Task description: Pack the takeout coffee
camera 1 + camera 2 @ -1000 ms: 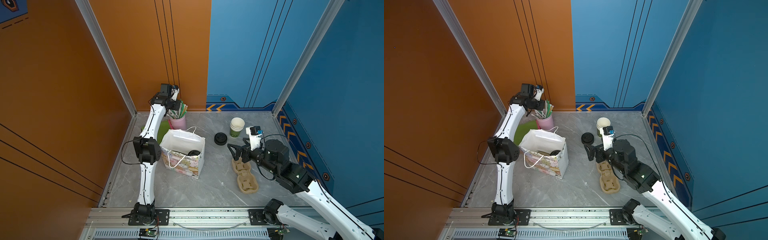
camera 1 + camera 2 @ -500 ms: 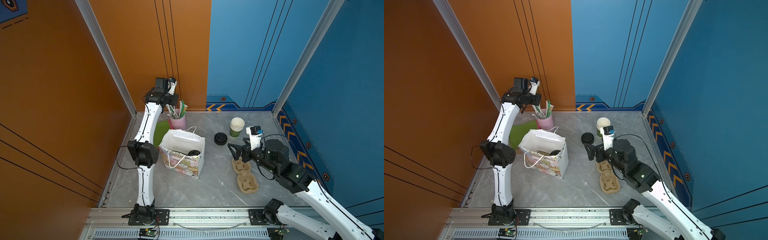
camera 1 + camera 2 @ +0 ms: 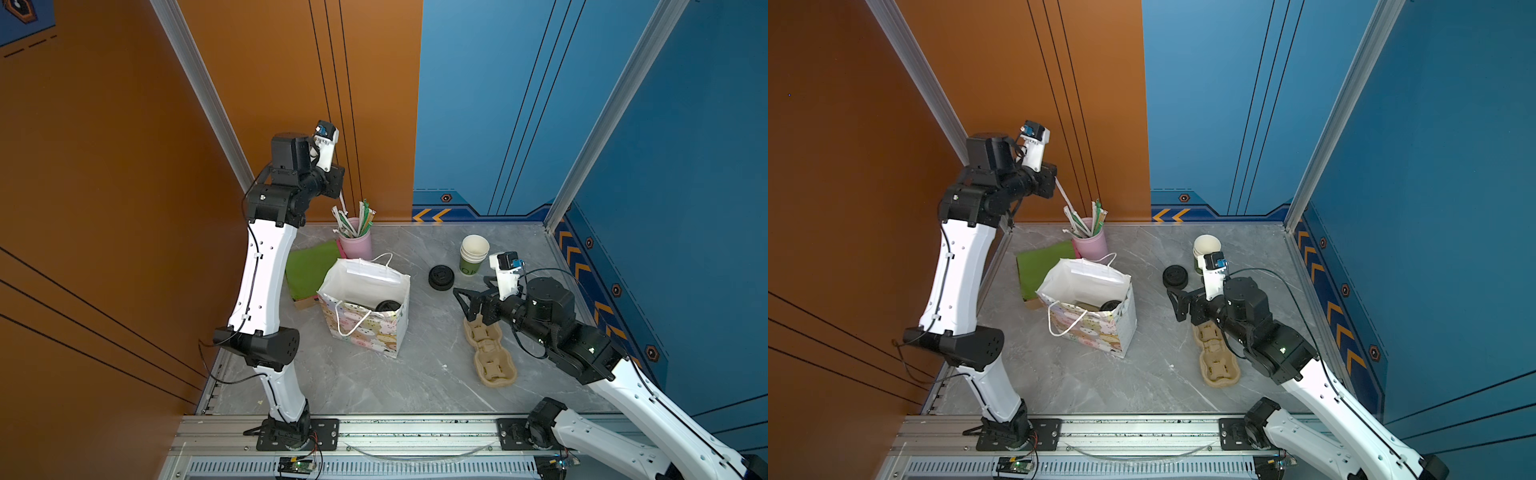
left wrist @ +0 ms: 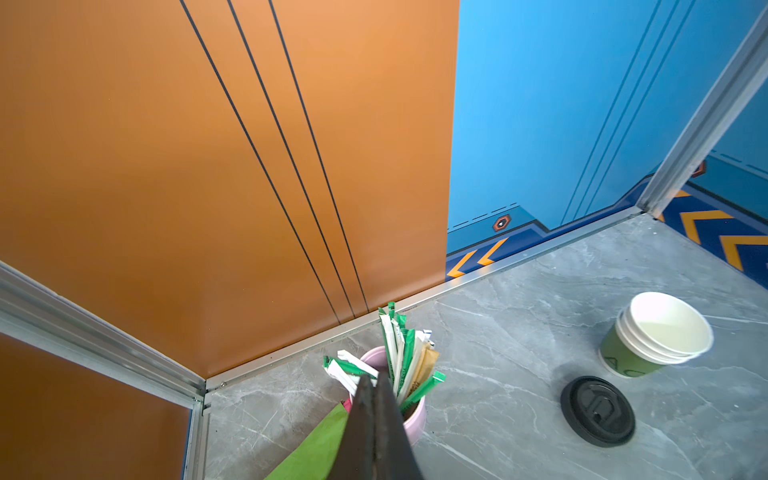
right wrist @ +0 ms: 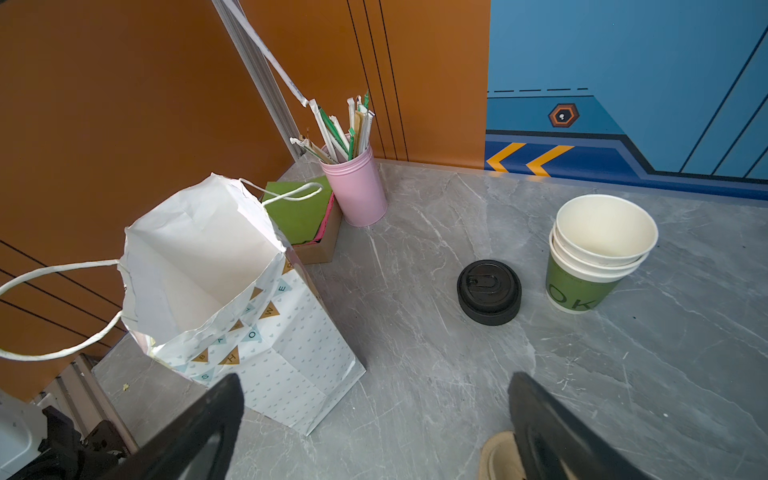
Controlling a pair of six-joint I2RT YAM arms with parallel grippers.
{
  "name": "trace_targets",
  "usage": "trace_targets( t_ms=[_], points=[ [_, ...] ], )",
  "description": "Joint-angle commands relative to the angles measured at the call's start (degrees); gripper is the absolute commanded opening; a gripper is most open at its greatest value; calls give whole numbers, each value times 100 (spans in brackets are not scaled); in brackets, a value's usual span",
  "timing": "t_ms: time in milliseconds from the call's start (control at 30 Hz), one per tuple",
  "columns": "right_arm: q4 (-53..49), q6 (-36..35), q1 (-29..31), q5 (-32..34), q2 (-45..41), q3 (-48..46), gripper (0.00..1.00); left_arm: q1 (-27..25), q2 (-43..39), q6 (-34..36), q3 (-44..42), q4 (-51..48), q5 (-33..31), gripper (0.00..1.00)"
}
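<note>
Aloft, left hand (image 4: 372, 380) pinching wrapped straw (image 5: 282, 74)

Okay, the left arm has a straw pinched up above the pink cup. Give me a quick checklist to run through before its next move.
1. Grip: left gripper shut on the wrapped straw: ok.
2. Clearance: the straw's lower end free of the other straws in the pink cup: cannot tell, it ends right at their tips.
3. Target: gift bag upright, mouth open: ok.
4. Contents: takeout coffee inside the bag: ok, though only its lid shows.
5. Other arm: right gripper open, empty, apart from the bag: ok.
</note>
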Motion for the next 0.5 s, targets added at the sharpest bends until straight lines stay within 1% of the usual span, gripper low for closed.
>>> trace_targets(
  t_ms=[0, 133, 233, 367, 467],
  points=[
    [69, -18, -47, -69, 37, 32, 100, -222, -689, 162, -230, -72, -195, 0],
    [81, -35, -67, -122, 91, 52, 100, -503, -1454, 81, -560, -261, -297, 0],
    [114, -27, -75, -165, 126, 57, 100, -657, -2053, -118, -988, -292, -303, 0],
    [117, 13, -73, -199, 192, 120, 100, -766, -2688, -406, -1528, -435, -97, 0],
    [150, 17, -82, -197, 208, 130, 100, -823, -2985, -587, -1770, -655, 81, 0]
  ],
)
